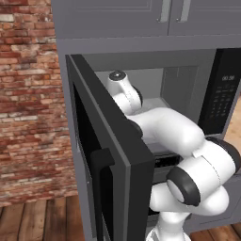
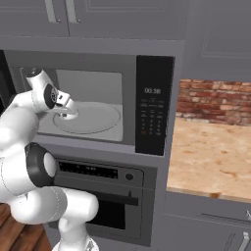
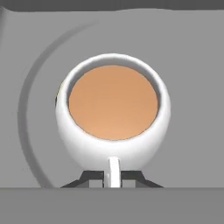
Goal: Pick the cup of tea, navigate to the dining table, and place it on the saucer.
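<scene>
Tool: tool (image 3: 113,178) reaches into the microwave, its two dark tips pinched tight on the thin white handle of the cup of tea (image 3: 113,111), one tip on each side of it.
Cup: small rounded white mug, upright, light brown tea inside; a sliver of dark patch shows on its far left side in the hand view.
Cup's place: standing on the round grey turntable (image 2: 90,118) on the microwave floor, toward the left of the cavity as the right base view shows it; there the tool (image 2: 66,113) hangs over it.
Arm: white arm (image 1: 164,129) bends up from below and passes through the open doorway.
Microwave: grey cavity, its black door (image 1: 110,155) swung wide open to the left; black control panel (image 2: 153,112) with a small clock at the right.
Below: an oven front (image 2: 105,196) with a dark handle bar.
Around: grey cabinets (image 2: 93,17) above, brick wall (image 1: 28,103) at left, light wood-grain tabletop (image 2: 211,157) at right, wooden floor (image 1: 33,221).
</scene>
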